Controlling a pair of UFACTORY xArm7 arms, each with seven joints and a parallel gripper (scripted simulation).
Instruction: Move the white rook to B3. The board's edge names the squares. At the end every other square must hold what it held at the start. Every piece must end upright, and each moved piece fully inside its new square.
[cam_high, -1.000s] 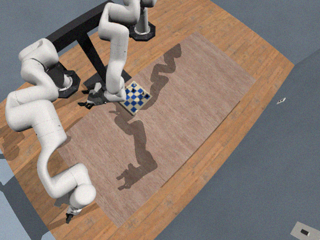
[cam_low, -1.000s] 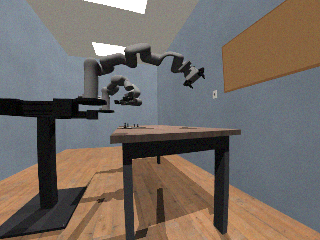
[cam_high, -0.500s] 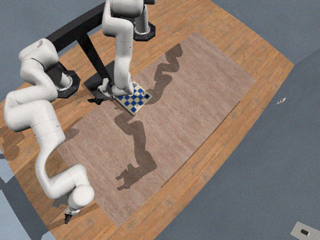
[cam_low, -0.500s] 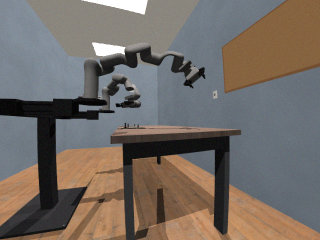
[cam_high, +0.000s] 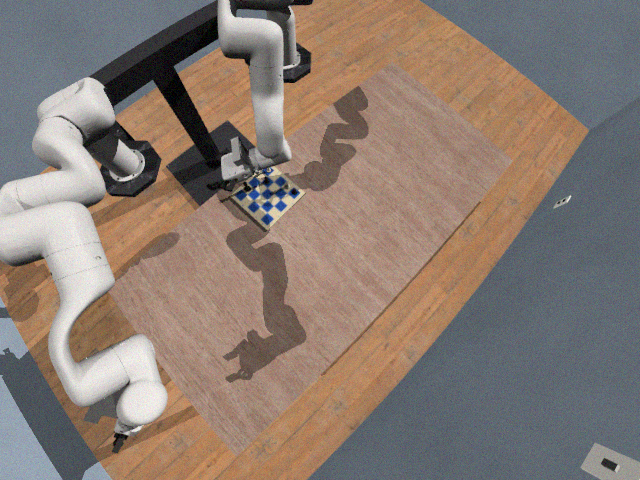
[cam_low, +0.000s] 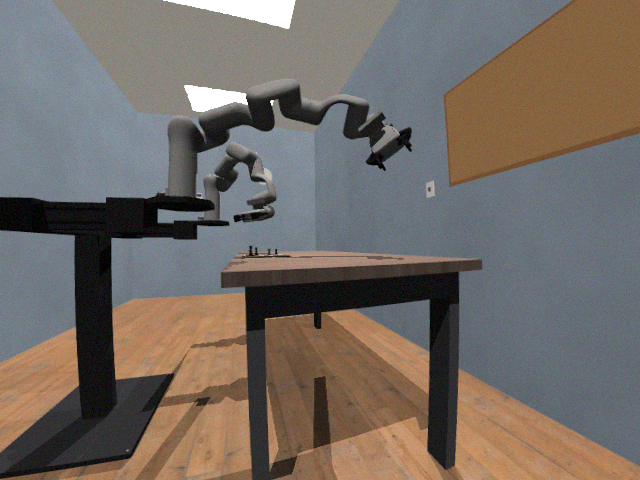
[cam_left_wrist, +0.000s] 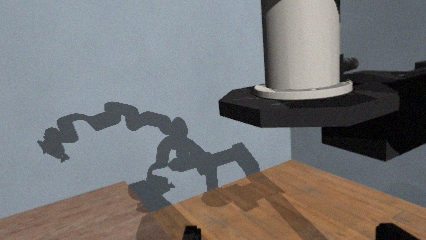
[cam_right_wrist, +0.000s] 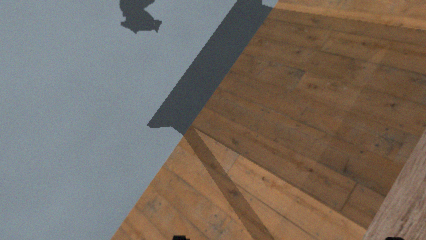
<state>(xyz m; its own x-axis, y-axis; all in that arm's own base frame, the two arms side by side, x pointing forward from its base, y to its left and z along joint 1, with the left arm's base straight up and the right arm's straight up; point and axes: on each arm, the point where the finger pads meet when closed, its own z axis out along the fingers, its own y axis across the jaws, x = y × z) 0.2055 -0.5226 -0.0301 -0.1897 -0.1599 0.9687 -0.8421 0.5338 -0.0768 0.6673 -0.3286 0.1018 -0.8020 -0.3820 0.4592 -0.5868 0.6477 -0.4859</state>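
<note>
So the thing that mattered was rook vs. left gripper (cam_high: 221, 187) (cam_low: 238, 218) (cam_left_wrist: 292, 233). My best guess for the white rook (cam_high: 268, 169) was the pale piece at the far corner of the chessboard (cam_high: 267, 228) (cam_low: 266, 255); too small to swear to, and I couldn't read the edge labels, so no square name. Going by the top view, it lay to the right of the fingers and a bit farther off, and well below them. The left arm was clearly nearer; the right gripper (cam_high: 118, 443) (cam_low: 396, 158) (cam_right_wrist: 287, 238) hung way out past the near left end of the table (cam_high: 330, 248) (cam_low: 351, 273).

Both grippers were wide open with nothing in them. The left one's fingers ran close to level, aimed left, off the board. The rook looked upright, long axis vertical, top up, so I figured the wrist had to come right and pitch the fingers down before any descent, minding the dark pieces close by.
</note>
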